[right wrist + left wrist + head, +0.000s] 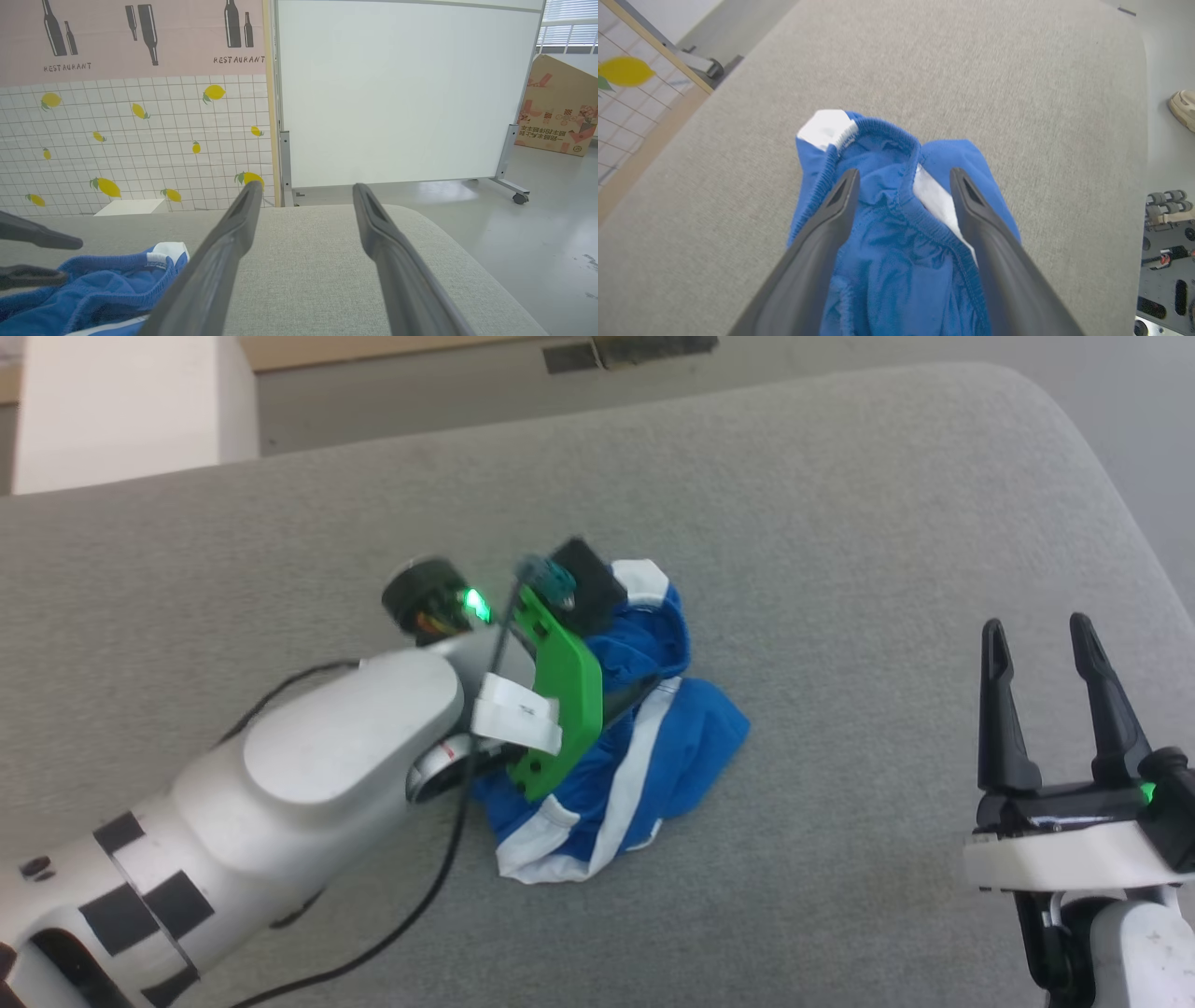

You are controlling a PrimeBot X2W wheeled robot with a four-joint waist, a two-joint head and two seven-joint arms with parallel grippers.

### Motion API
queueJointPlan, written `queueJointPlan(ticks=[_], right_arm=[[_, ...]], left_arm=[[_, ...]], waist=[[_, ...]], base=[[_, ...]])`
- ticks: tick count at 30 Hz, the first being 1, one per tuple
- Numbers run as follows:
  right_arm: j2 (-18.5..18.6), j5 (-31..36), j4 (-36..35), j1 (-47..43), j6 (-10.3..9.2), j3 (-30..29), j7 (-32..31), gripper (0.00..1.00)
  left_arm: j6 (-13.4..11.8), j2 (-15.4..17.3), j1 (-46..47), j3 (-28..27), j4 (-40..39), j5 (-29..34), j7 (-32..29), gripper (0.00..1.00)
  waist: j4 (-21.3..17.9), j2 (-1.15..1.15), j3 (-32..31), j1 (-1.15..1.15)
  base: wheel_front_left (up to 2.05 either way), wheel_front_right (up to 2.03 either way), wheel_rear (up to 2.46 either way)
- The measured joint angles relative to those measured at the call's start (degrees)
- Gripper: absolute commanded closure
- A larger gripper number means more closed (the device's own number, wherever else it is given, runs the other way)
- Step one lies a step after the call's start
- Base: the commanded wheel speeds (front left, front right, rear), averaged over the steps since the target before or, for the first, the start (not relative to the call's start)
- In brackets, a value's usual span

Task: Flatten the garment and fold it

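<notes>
At the near edge of the head view, the right claw (1038, 625) hovers over bare grey cloth at the lower right, its two dark fingers apart and holding nothing, well apart from the shorts (672, 747). On the other side, the pale left arm reaches in from the lower left and ends over the bundle. In the left wrist view the left claw (903, 179) has its fingers spread, one on each side of the gathered waistband, with blue cloth between them. The jaws have not closed, and one tip is above the fabric, but I cannot tell whether the other presses into it.

The shorts lie near the middle of the tabletop (840, 523) in a crumpled heap. The waistband is bunched up, and the white stripes and trim twist over one another. No part is spread flat and no fold has been made.

By this showing the task is barely begun. The left arm is moving above the heap, its claw open and empty. Taking hold, pulling the heap open, smoothing it and folding it are all left to do.

Beyond the tabletop's far edge lies pale floor.
</notes>
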State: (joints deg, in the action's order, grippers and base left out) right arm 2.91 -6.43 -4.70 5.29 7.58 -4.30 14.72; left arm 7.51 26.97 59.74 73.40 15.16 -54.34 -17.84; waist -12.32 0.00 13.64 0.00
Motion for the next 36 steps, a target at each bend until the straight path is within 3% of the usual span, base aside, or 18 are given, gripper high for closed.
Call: queueJointPlan(ticks=[2, 3, 8, 13, 17, 20, 27, 36], right_arm=[[-0.02, 0.24, 0.03, -0.81, 0.00, -0.12, 0.00, 0.00], [-0.01, 0.46, 0.02, -1.51, 0.00, -0.24, 0.01, 0.00], [-0.01, 0.88, -0.13, -2.11, 0.00, -0.70, 0.00, 0.00], [-0.01, 1.00, -0.33, -2.96, 0.00, -1.51, 0.00, 0.00], [-0.02, 1.02, -0.34, -3.19, 0.00, -1.74, 0.00, 0.00], [-0.03, 1.03, -0.35, -3.19, 0.00, -1.70, 0.01, 0.00], [-0.02, 1.27, -0.32, -3.19, 0.00, -1.74, 0.00, 0.00], [-0.02, 0.99, -0.25, -3.47, 0.00, -1.91, 0.01, 0.00]], left_arm=[[0.00, 0.00, 1.14, -0.98, 0.33, 0.54, 5.80, 0.00], [-0.79, 0.10, 1.75, -3.24, 2.54, 4.17, 15.26, 0.00], [-7.70, 0.24, -0.57, -8.11, 5.10, 7.43, 29.94, 0.00], [-15.19, 0.89, -6.73, -14.85, 3.37, 11.37, 32.38, 0.00], [-20.19, 0.65, -13.65, -25.48, -2.63, 17.38, 32.56, 0.00], [-22.49, -0.35, -20.88, -33.46, -5.70, 21.83, 32.57, 0.00], [-23.94, -4.68, -34.00, -49.55, -9.40, 29.88, 32.57, 0.00], [-18.39, -11.77, -47.32, -62.43, -12.20, 37.89, 32.56, 0.00]], waist=[[1.09, 0.00, -1.04, 0.00], [2.91, 0.00, -2.55, 0.00], [6.18, 0.00, -4.66, 0.00], [9.22, 0.00, -6.02, 0.00], [11.23, 0.00, -6.51, 0.00], [12.53, 0.00, -6.67, 0.00], [13.73, 0.00, -7.06, 0.00], [13.71, 0.00, -7.92, 0.00]], base=[[0.00, 0.00, 0.00], [0.00, 0.00, 0.00], [0.00, 0.00, 0.00], [0.00, 0.00, 0.00], [0.00, 0.00, 0.00], [0.00, 0.00, 0.00], [0.00, 0.00, 0.00], [0.00, 0.00, 0.00]])
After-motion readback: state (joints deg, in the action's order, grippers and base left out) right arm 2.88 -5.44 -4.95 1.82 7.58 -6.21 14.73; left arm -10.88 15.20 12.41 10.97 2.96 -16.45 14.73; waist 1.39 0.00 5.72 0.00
